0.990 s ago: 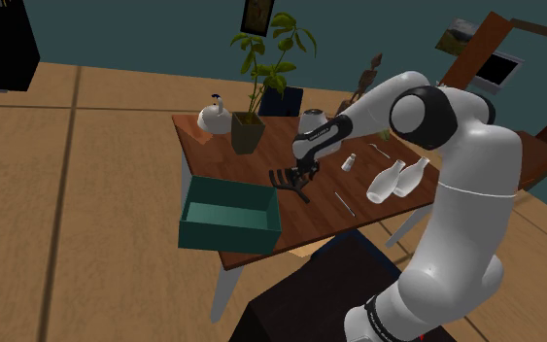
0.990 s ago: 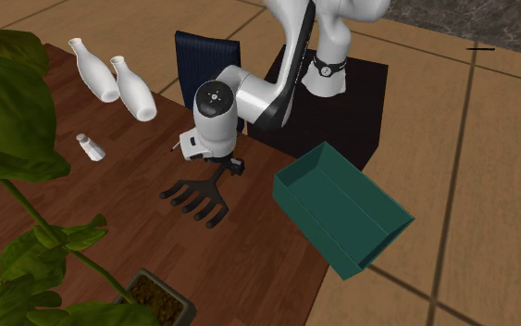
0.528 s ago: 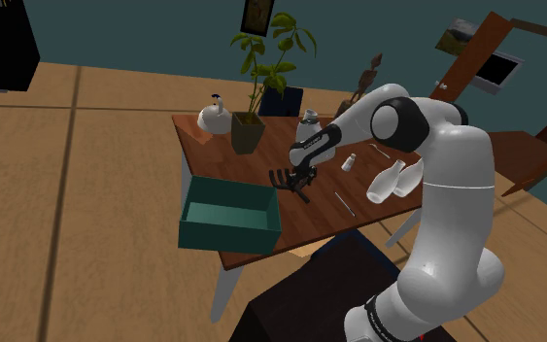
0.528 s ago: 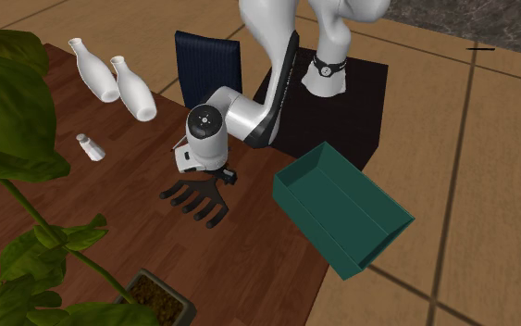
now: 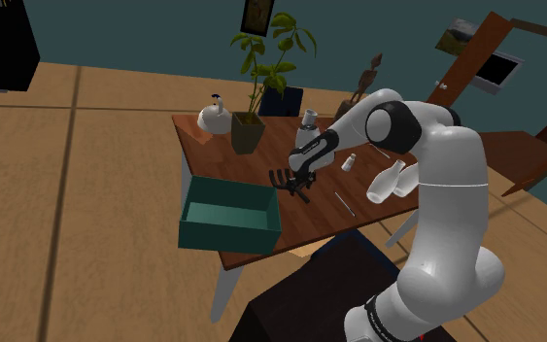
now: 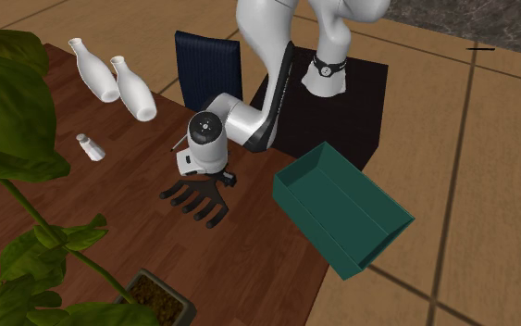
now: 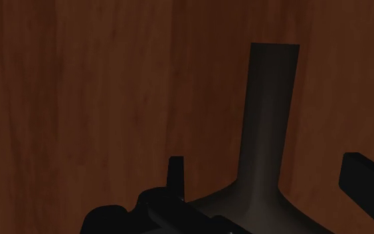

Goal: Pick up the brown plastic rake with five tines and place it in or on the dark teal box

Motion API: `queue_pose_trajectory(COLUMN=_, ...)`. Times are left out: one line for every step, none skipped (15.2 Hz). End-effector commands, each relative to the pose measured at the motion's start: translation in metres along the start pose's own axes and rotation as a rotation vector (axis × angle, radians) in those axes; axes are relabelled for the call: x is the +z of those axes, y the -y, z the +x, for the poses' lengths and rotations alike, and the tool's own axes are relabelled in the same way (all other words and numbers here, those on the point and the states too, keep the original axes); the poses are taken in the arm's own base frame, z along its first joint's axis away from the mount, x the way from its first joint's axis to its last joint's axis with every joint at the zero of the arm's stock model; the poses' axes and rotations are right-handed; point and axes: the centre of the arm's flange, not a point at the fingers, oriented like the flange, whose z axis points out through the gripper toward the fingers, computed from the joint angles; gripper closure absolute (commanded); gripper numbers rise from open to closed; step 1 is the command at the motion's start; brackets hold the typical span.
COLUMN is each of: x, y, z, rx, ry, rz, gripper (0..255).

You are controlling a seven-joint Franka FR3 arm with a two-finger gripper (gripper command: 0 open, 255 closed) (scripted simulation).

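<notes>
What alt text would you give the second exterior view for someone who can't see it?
The black gripper of a white robot arm sits at the handle of a dark five-tined rake lying on a wooden table. An open dark teal box rests at the table's edge on the right; two white bottles lie at upper left.

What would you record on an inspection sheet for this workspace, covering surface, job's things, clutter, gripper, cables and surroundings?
Surface: wooden table, brown.
Job's things: dark rake lying flat on the table; teal box open, nothing in it, at the table's edge.
Clutter: two white bottles, small shaker, potted plant, white teapot.
Gripper: gripper low over the rake's handle, open, handle between the fingers, untouched.
Cables: nothing seen.
Surroundings: plank floor, dark blue chair, teal wall.
</notes>
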Motion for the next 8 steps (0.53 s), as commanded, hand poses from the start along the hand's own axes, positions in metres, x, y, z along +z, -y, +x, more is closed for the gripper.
queue_pose_trajectory(x=0.0001, y=0.0000, z=0.0000, rx=0.000, ry=0.000, rz=0.000, gripper=0)
queue_pose_trajectory(x=0.0001, y=0.0000, z=0.0000, rx=0.000, ry=0.000, rz=0.000, gripper=0)
queue_pose_trajectory(x=0.0001, y=0.0000, z=0.0000, rx=0.000, ry=0.000, rz=0.000, gripper=0)
queue_pose_trajectory(x=0.0001, y=0.0000, z=0.0000, rx=0.000, ry=0.000, rz=0.000, gripper=255)
queue_pose_trajectory(x=0.0001, y=0.0000, z=0.0000, rx=0.000, ry=0.000, rz=0.000, gripper=255)
queue_pose_trajectory(x=0.0001, y=0.0000, z=0.0000, rx=0.000, ry=0.000, rz=0.000, gripper=255)
queue_pose_trajectory(x=0.0001, y=0.0000, z=0.0000, rx=0.000, ry=0.000, rz=0.000, gripper=255)
queue_pose_trajectory(x=0.0001, y=0.0000, z=0.0000, rx=0.000, ry=0.000, rz=0.000, gripper=255)
